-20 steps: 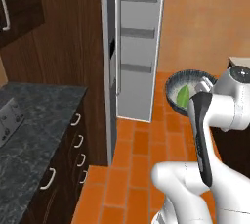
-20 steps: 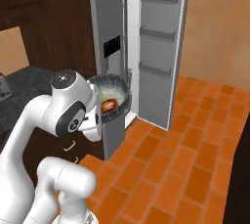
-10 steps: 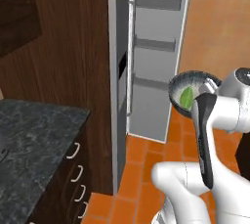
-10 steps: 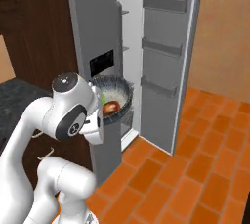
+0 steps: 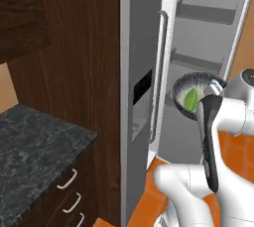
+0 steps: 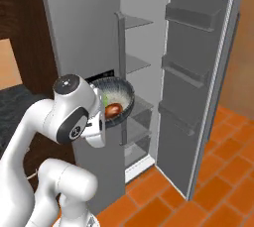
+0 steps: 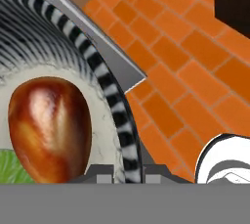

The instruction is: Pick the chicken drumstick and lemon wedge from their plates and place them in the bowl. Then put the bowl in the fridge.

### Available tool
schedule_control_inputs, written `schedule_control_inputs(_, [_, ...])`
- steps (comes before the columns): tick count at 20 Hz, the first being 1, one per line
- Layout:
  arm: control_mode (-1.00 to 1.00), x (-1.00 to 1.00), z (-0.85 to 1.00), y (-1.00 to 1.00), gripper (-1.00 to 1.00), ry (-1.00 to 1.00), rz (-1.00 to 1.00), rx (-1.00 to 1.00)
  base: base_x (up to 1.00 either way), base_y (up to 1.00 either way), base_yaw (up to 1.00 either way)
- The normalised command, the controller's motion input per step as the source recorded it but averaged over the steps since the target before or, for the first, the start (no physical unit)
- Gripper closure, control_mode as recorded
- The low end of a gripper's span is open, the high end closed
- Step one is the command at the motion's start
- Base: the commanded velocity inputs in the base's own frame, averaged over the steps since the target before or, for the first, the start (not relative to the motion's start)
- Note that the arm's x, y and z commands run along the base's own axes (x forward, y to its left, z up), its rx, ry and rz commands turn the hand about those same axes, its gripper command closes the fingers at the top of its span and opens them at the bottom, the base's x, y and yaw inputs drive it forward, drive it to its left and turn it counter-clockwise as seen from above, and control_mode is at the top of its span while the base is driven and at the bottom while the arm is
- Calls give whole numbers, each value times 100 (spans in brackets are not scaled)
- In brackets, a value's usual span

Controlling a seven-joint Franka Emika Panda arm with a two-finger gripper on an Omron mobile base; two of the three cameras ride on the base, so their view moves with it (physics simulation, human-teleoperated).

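Before the open fridge (image 6: 163,72), your gripper (image 7: 128,171) holds the bowl (image 6: 119,97) by its rim, jaws pinched narrow; chicken drumstick (image 7: 49,127) and lemon wedge (image 5: 191,99) lie inside it.

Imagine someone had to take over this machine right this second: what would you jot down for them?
Gripper: shut on the bowl's rim, carrying it in the air.
Bowl: held in front of the open fridge, level with its middle shelves, not yet inside.
Chicken drumstick and lemon wedge: both lie in the bowl.
Done: both foods loaded, fridge door open.
Left: set the bowl on a shelf, let go, withdraw.
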Motion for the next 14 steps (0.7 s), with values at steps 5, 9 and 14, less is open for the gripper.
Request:
schedule_control_inputs(5, [100, 0, 0, 0, 100, 0, 0, 0, 8, -76, 38])
schedule_control_inputs(9, [100, 0, 0, 0, 100, 0, 0, 0, -5, -56, 37])
schedule_control_inputs(14, [100, 0, 0, 0, 100, 0, 0, 0, 0, -62, 41])
